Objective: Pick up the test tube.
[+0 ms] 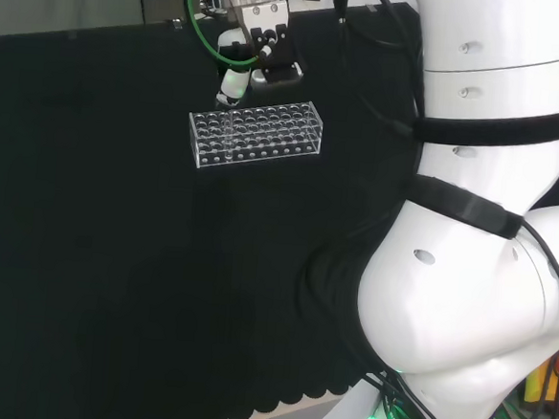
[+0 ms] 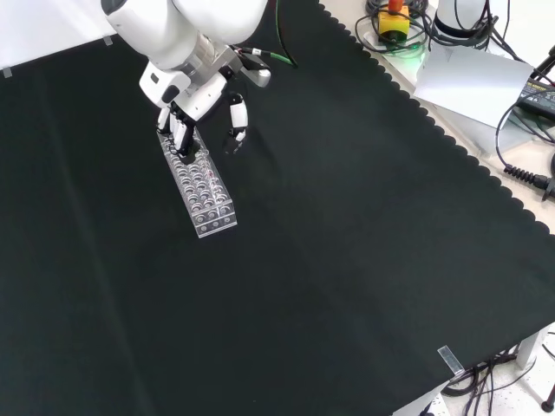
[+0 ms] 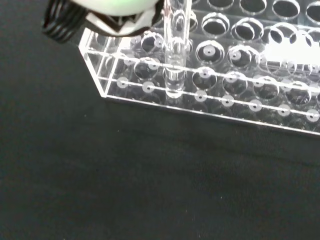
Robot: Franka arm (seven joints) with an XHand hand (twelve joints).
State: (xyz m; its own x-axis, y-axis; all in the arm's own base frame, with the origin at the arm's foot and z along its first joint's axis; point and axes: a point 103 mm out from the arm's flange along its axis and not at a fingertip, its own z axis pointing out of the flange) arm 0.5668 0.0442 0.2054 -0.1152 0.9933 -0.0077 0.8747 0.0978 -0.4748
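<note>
Front view: hand point(image 2: 195, 108) over far end of clear rack point(image 2: 200, 191) on black table point(image 2: 347, 260), fingers point(image 2: 179, 139) apart near upright test tube point(image 3: 175, 55) seated in edge-row hole; straight vertical lift advised to clear the rack.

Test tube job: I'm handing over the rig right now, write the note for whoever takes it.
Robot hand: over the rack's far end in the front view, fingers pointing down; they are apart, not holding the tube.
Tube: upright in a hole of the rack, near one end, seen in the wrist view.
Done: robot hand brought to the tube.
Left: grasp the tube, lift it straight out.
</note>
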